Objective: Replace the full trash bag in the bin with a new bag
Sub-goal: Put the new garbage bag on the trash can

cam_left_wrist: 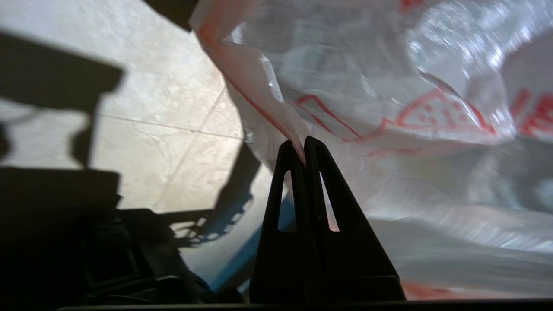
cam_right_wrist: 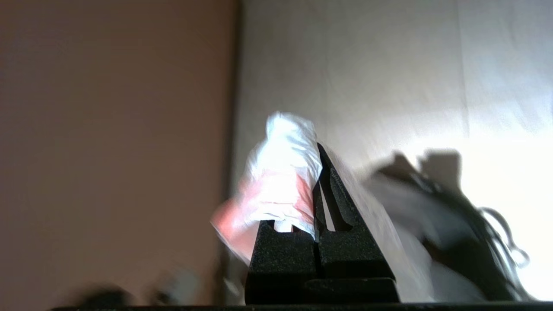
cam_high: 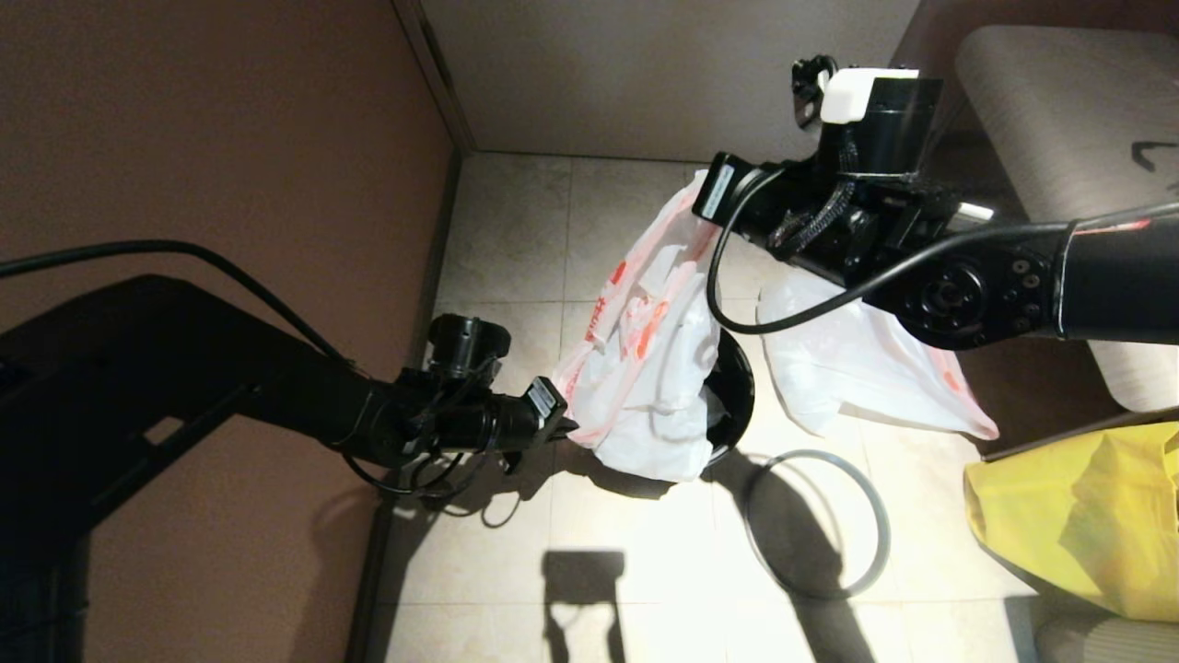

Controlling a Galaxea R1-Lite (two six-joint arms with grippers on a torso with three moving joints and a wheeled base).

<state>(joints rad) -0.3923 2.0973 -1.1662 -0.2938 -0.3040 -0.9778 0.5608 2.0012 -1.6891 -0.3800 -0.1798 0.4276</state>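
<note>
The new bag (cam_high: 645,368), thin white film with red print and nothing visible inside, hangs stretched between both grippers over the bin (cam_high: 740,398). Only the black right side of the bin shows beside the film. My left gripper (cam_high: 564,425) (cam_left_wrist: 304,144) is shut on the bag's pink-edged lower corner (cam_left_wrist: 276,116). My right gripper (cam_high: 703,203) (cam_right_wrist: 317,151) is higher up, shut on the bag's bunched top (cam_right_wrist: 285,172). The full trash bag (cam_high: 857,368) lies on the floor right of the bin; its contents do not show. The grey hoop (cam_high: 888,529) lies loose on the tiles.
A brown wall (cam_high: 230,138) runs close along the left arm. At the right stand a grey upholstered seat (cam_high: 1059,110) and a big yellow bag (cam_high: 1078,516). Open tiles (cam_high: 645,571) lie in front of the bin.
</note>
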